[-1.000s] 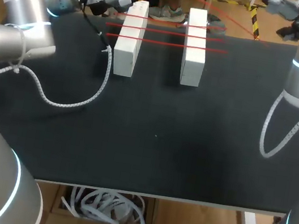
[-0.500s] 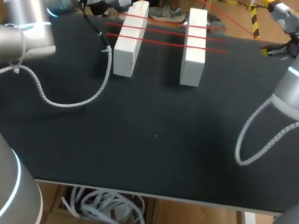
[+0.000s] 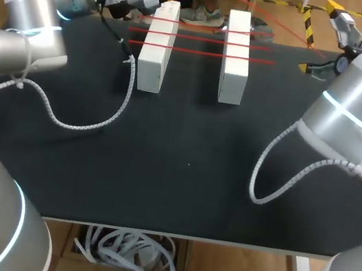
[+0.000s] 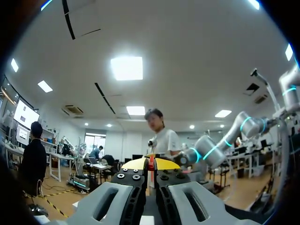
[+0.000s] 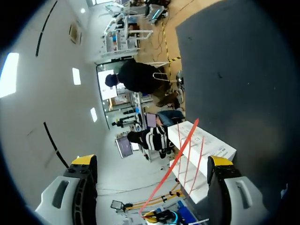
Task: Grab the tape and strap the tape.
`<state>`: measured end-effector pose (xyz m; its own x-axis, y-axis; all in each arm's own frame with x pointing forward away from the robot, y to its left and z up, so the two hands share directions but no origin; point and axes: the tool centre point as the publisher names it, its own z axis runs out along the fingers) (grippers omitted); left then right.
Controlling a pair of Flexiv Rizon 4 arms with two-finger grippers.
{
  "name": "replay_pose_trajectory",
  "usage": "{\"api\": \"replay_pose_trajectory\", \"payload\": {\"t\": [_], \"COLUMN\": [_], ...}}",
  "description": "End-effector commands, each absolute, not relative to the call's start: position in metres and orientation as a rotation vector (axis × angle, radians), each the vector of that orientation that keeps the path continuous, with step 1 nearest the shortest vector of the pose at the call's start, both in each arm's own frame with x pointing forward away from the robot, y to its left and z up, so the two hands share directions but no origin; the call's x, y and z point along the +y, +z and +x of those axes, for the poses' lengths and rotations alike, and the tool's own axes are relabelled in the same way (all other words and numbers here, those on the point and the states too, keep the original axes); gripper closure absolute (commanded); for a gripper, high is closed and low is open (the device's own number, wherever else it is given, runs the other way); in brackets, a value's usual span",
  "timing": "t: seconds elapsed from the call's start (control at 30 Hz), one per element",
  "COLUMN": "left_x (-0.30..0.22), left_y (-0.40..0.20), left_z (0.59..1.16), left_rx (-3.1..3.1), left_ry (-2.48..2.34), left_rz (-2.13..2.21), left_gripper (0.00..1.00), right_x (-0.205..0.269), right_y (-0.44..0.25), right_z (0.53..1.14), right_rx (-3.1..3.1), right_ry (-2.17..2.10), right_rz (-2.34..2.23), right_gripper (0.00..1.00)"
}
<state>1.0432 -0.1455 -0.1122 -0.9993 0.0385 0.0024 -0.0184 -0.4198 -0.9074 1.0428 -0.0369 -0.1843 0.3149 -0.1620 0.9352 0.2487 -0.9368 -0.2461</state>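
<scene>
Tape [image 4: 151, 163] tight between left fingers [image 4: 135, 164]

Head view: taken from high behind the robot, looking down on the table [image 3: 181, 177]. Left wrist view: aimed level, past the table into the room. Right wrist view: rolled sideways, aimed across the table. White blocks [image 3: 154, 61] and red tape [image 3: 200, 39] are shared with the head view.

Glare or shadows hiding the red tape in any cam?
Head view: even light, red tape stands out against the white blocks and black table. Left wrist view: strong glare overhead, tape only a sliver in the left gripper. Right wrist view: tape plain, no glare on it.
</scene>
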Motion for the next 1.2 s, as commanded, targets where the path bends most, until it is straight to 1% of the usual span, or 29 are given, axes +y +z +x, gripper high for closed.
{"api": "replay_pose_trajectory", "payload": {"t": [0.03,0.4,0.83,0.87,0.9,0.93,1.07,1.13,1.2], "left_x": [-0.145,-0.145,-0.145,-0.145,-0.145,-0.145,-0.145,-0.145,-0.145], "left_y": [-0.113,-0.113,-0.113,-0.113,-0.113,-0.113,-0.113,-0.113,-0.113], "left_z": [1.044,1.044,1.044,1.044,1.044,1.044,1.044,1.044,1.044], "left_rx": [-1.671,-1.671,-1.671,-1.671,-1.671,-1.671,-1.671,-1.671,-1.671], "left_ry": [2.620,2.620,2.620,2.620,2.620,2.620,2.620,2.620,2.620], "left_rz": [-0.032,-0.032,-0.032,-0.032,-0.032,-0.032,-0.032,-0.032,-0.032], "left_gripper": [1.00,1.00,1.00,1.00,1.00,1.00,1.00,1.00,1.00], "right_x": [-0.031,-0.032,-0.028,-0.028,-0.029,-0.029,-0.031,-0.032,-0.033], "right_y": [-0.188,-0.175,-0.170,-0.171,-0.171,-0.171,-0.171,-0.171,-0.171], "right_z": [1.048,1.053,1.046,1.045,1.045,1.045,1.043,1.043,1.042], "right_rx": [0.164,0.044,-0.011,-0.014,-0.022,-0.023,-0.041,-0.045,-0.054], "right_ry": [-1.909,-1.985,-1.964,-1.966,-1.968,-1.967,-1.969,-1.968,-1.969], "right_rz": [-2.285,-2.250,-2.257,-2.257,-2.259,-2.260,-2.262,-2.265,-2.266], "right_gripper": [0.00,0.00,0.00,0.52,0.79,0.90,0.89,0.82,0.95]}}
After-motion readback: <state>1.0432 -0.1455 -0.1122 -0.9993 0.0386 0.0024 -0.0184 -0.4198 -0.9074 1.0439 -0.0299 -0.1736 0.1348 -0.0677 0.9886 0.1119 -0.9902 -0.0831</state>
